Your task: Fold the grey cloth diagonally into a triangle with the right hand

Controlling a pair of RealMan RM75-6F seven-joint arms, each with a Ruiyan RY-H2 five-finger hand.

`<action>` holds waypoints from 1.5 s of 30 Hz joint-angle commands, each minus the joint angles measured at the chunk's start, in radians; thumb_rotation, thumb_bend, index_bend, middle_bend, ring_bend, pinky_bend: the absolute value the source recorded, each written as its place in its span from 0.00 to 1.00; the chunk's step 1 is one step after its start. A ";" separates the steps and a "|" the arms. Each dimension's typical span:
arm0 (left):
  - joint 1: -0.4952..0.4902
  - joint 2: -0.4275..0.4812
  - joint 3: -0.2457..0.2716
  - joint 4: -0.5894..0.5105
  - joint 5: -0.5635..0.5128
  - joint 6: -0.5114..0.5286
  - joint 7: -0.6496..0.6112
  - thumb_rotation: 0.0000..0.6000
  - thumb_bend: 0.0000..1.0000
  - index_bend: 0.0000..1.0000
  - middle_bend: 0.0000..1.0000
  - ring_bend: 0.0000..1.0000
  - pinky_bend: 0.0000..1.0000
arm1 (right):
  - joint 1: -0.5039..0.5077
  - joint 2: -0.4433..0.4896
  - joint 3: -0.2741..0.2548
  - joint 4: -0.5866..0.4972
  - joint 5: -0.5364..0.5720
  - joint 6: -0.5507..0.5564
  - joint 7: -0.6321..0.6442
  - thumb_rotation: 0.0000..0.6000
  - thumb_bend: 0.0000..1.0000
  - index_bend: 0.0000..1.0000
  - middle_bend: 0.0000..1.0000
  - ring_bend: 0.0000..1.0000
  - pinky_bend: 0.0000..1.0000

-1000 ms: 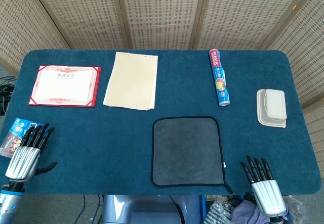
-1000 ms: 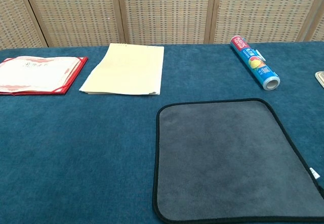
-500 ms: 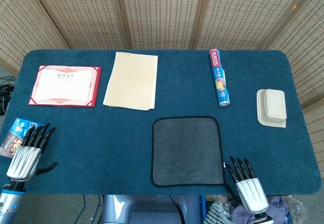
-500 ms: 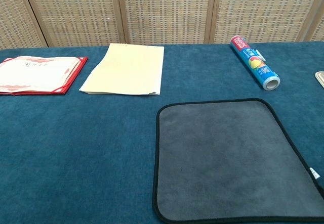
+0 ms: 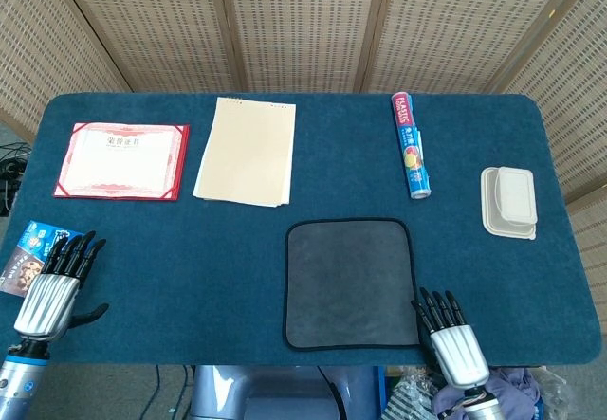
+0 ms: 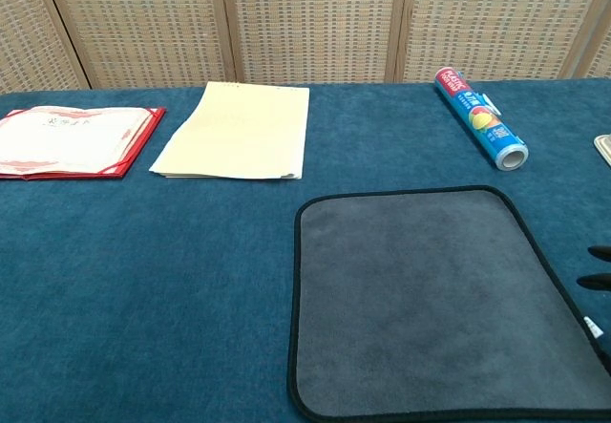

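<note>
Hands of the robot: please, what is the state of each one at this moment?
Left hand: open, fingers apart, holding nothing.
Right hand: open, fingers apart, holding nothing, at the near right corner of the grey cloth.

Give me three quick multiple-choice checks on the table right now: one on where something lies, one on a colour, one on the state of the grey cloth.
1. Where is the right hand?
A. by the cloth's near right corner
B. on the red certificate
C. beside the white box

2. What colour is the border of the grey cloth?
A. red
B. black
C. yellow

3. How does the cloth lie?
A. folded into a triangle
B. bunched in a heap
C. flat and unfolded

Answers:
1 A, in the head view the hand sits at the table's near edge, fingers pointing forward past that corner.
2 B, a thin black trim rings the cloth in both views.
3 C, it shows as a full square on the blue table, no corner lifted.
</note>
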 commanded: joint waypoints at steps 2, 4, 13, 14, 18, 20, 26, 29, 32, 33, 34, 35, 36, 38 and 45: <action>0.000 0.002 0.000 -0.001 0.000 0.000 -0.006 1.00 0.16 0.00 0.00 0.00 0.00 | 0.003 -0.004 0.000 -0.002 0.007 -0.010 -0.002 1.00 0.08 0.12 0.00 0.00 0.00; -0.001 0.003 0.000 -0.001 0.000 0.000 -0.008 1.00 0.16 0.00 0.00 0.00 0.00 | 0.004 -0.007 -0.003 0.001 0.009 -0.015 -0.007 1.00 0.08 0.12 0.00 0.00 0.00; -0.002 0.000 0.003 -0.001 0.002 -0.004 -0.003 1.00 0.16 0.00 0.00 0.00 0.00 | 0.014 -0.026 -0.002 0.010 0.017 -0.027 0.000 1.00 0.08 0.12 0.00 0.00 0.00; -0.002 0.000 0.003 -0.002 0.002 -0.004 -0.002 1.00 0.16 0.00 0.00 0.00 0.00 | 0.016 -0.029 0.001 0.011 0.020 -0.032 0.000 1.00 0.08 0.12 0.00 0.00 0.00; -0.002 0.000 0.002 -0.001 0.001 -0.003 -0.003 1.00 0.16 0.00 0.00 0.00 0.00 | 0.023 -0.039 0.007 0.017 0.029 -0.039 -0.001 1.00 0.08 0.13 0.00 0.00 0.00; -0.002 0.001 0.002 -0.001 0.000 -0.004 -0.003 1.00 0.16 0.00 0.00 0.00 0.00 | 0.026 -0.042 0.010 0.020 0.038 -0.048 -0.002 1.00 0.08 0.13 0.00 0.00 0.00; -0.003 -0.001 0.004 -0.001 0.002 -0.006 0.001 1.00 0.16 0.00 0.00 0.00 0.00 | 0.034 -0.055 0.016 0.036 0.045 -0.052 -0.002 1.00 0.08 0.13 0.00 0.00 0.00; -0.003 -0.002 0.004 -0.001 0.002 -0.006 0.002 1.00 0.16 0.00 0.00 0.00 0.00 | 0.038 -0.060 0.019 0.038 0.049 -0.054 0.000 1.00 0.08 0.13 0.00 0.00 0.00; -0.004 -0.002 0.004 -0.001 0.002 -0.007 0.002 1.00 0.16 0.00 0.00 0.00 0.00 | 0.040 -0.063 0.023 0.040 0.048 -0.048 -0.002 1.00 0.08 0.15 0.00 0.00 0.00; -0.004 -0.003 0.005 -0.001 0.002 -0.007 0.002 1.00 0.16 0.00 0.00 0.00 0.00 | 0.041 -0.064 0.024 0.040 0.047 -0.045 -0.002 1.00 0.08 0.15 0.00 0.00 0.00; -0.004 -0.003 0.005 -0.001 0.003 -0.007 0.003 1.00 0.16 0.00 0.00 0.00 0.00 | 0.041 -0.065 0.025 0.040 0.047 -0.044 -0.002 1.00 0.08 0.15 0.00 0.00 0.00; -0.004 -0.003 0.006 -0.001 0.004 -0.007 0.003 1.00 0.16 0.00 0.00 0.00 0.00 | 0.042 -0.066 0.026 0.041 0.046 -0.042 -0.003 1.00 0.08 0.16 0.00 0.00 0.00; -0.004 -0.003 0.006 -0.001 0.004 -0.007 0.003 1.00 0.16 0.00 0.00 0.00 0.00 | 0.043 -0.067 0.026 0.042 0.047 -0.042 -0.003 1.00 0.08 0.16 0.00 0.00 0.00; -0.004 -0.003 0.006 -0.001 0.004 -0.007 0.002 1.00 0.16 0.00 0.00 0.00 0.00 | 0.045 -0.069 0.027 0.044 0.048 -0.042 -0.004 1.00 0.08 0.17 0.00 0.00 0.00; -0.005 -0.001 0.008 -0.003 0.006 -0.009 -0.004 1.00 0.16 0.00 0.00 0.00 0.00 | 0.046 -0.078 0.025 0.063 0.055 -0.040 0.000 1.00 0.08 0.17 0.00 0.00 0.00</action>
